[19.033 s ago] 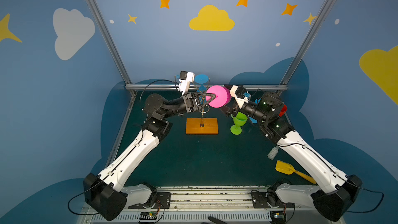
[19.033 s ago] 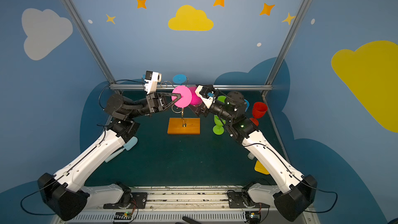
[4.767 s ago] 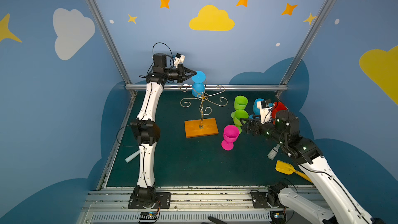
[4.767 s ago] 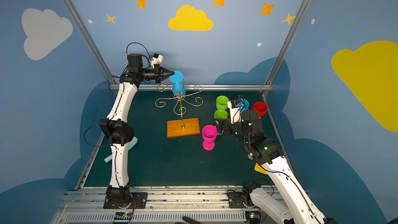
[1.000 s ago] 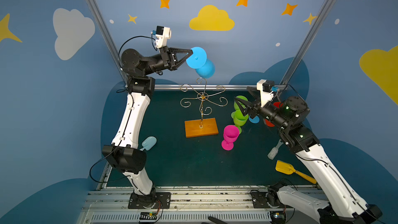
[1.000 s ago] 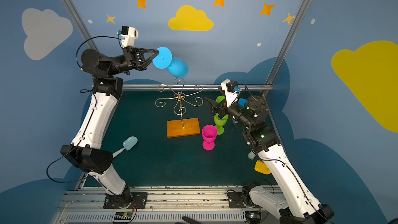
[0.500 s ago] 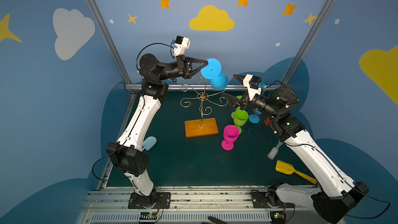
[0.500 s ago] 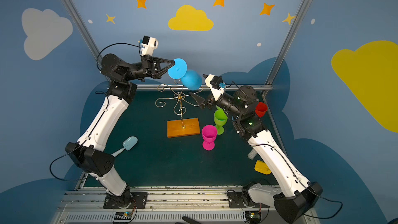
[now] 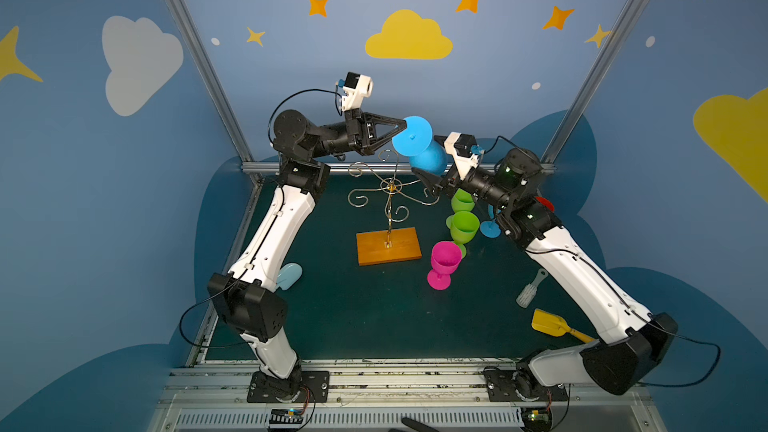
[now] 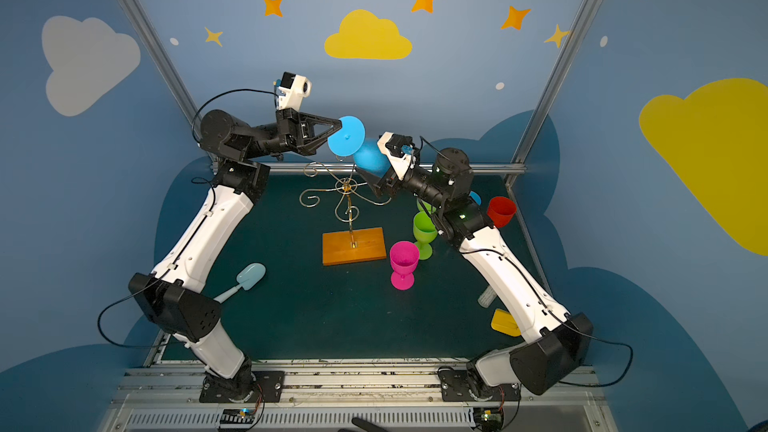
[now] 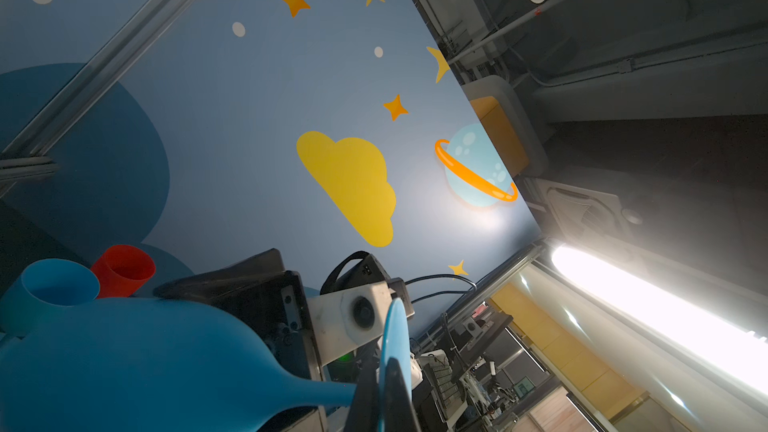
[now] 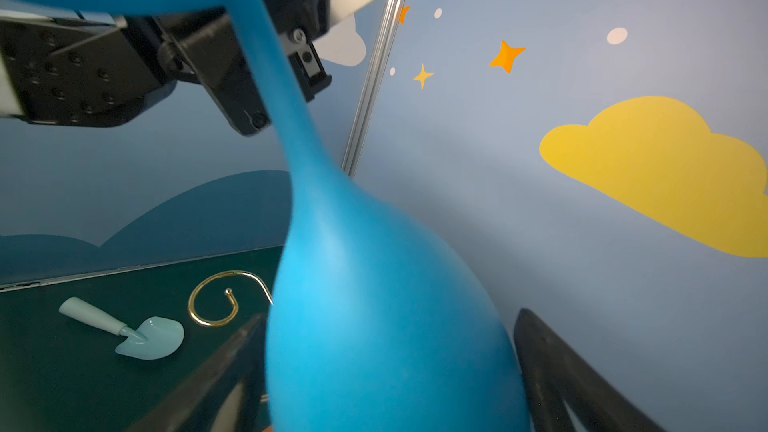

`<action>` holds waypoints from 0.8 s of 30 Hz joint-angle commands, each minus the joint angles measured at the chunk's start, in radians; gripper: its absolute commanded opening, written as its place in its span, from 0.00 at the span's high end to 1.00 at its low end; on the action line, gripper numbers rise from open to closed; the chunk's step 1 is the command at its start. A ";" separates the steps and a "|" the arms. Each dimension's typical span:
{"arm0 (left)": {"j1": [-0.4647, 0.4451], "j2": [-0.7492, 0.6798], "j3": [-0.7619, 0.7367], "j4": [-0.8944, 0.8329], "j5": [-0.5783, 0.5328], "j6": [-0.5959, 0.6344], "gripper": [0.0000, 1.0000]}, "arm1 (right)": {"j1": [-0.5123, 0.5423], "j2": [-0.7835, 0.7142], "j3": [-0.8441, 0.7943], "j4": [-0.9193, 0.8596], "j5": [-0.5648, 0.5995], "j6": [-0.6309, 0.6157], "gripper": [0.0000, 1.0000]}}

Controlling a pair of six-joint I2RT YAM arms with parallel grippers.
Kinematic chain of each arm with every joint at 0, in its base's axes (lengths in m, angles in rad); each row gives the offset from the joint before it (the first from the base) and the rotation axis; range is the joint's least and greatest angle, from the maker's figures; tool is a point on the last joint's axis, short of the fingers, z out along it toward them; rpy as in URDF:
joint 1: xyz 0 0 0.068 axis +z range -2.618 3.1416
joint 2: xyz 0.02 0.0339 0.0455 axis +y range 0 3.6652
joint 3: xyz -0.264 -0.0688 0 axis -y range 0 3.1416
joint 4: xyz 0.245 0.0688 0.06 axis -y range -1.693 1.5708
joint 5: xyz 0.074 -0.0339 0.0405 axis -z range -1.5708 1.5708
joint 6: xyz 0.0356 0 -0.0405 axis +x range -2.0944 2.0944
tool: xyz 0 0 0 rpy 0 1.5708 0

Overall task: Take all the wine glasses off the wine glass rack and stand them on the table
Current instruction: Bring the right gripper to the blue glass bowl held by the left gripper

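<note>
Ok, my left hand pinches blue wine glass by the foot, mid-air above wine glass rack. Right wrist view shows my right hand open, fingers straddling the bowl.

In the right wrist view the blue plastic wine glass is cut off at both ends: its foot by one edge, its bowl's mouth by the opposite one. The black fingers of the right gripper run out of frame too and are blurred. In both top views the right arm hides most of another blue plastic glass; in a top view it covers part of a yellow plastic scoop.
</note>
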 commanded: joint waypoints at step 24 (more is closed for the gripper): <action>0.036 -0.106 -0.125 -0.283 -0.090 0.588 0.40 | 0.011 -0.161 0.071 -0.458 0.221 0.133 0.49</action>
